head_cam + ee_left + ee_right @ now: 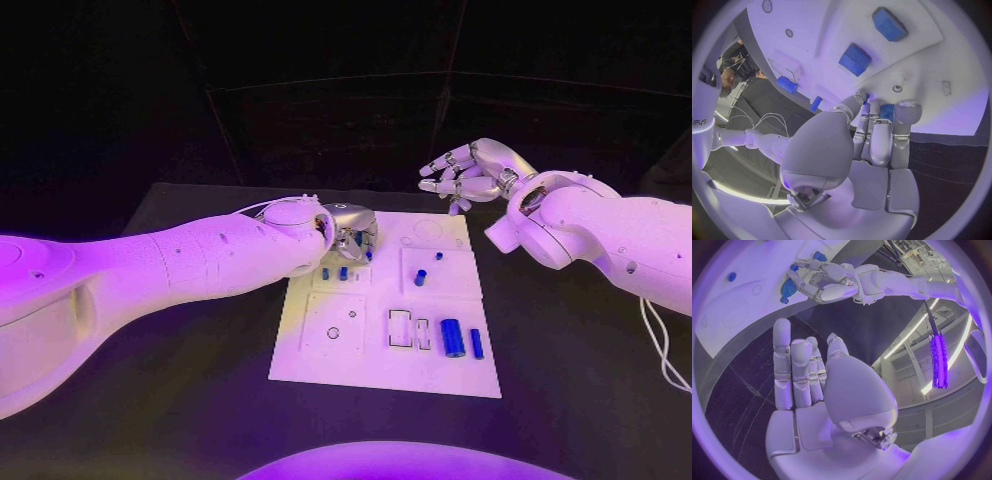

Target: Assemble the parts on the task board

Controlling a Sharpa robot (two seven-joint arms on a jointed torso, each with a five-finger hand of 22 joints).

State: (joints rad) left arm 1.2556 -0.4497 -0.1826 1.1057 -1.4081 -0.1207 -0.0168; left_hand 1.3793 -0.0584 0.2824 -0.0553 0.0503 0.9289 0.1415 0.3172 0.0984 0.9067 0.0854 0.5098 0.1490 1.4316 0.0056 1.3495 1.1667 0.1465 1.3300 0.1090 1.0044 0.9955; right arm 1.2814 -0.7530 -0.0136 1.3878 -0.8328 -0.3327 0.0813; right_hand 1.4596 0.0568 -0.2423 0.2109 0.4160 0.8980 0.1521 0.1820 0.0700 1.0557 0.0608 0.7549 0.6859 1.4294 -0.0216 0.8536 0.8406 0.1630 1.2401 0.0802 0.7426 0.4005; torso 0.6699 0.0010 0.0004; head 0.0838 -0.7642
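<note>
My left hand (343, 228) hung over the board's (378, 375) far-left corner, fingers curled down onto a small blue peg (886, 111) standing upright beneath them — whether gripped, I couldn't tell. My right hand (464, 172) hovered loosely curled and empty at two o'clock, farther off.

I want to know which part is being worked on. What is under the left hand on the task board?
The left hand hovers over the task board; small blue parts show below its fingers. Whether it grips one is hidden.
</note>
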